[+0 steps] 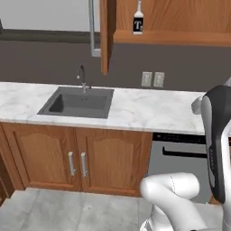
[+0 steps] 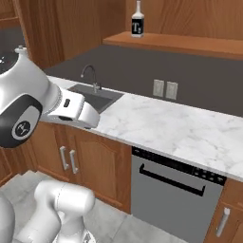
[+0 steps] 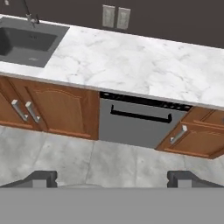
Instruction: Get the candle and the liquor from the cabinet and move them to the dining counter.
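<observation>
Gripper first: our two fingertips stand spread as wide as they go, with nothing between them, since we have not yet reached for anything. It is carried back from the wall and tilted downward, so ahead of it lie the floor and the fronts under the desk rather than the shelf we need.

Largest ahead of the gripper is the desk, the marble worktop running across and beyond the fingertips. This is not the dining counter; it is only what stands under our goal. Below it and nearest the gripper's line is the dishwasher, flanked by the low doors. To the gripper's left, set into the desk, is the sink with its faucet.

High above the gripper and well beyond it hangs the cabinet, its door swung out toward us edge-on, which is why the shelf is laid bare. On that shelf, close to the open edge and upright, stands the liquor, touching nothing else. We cannot find the candle in what the shelf shows us.

We judge that the fetching has barely begun: the gripper needs to rise and tip up toward the shelf, up and to its left.
</observation>
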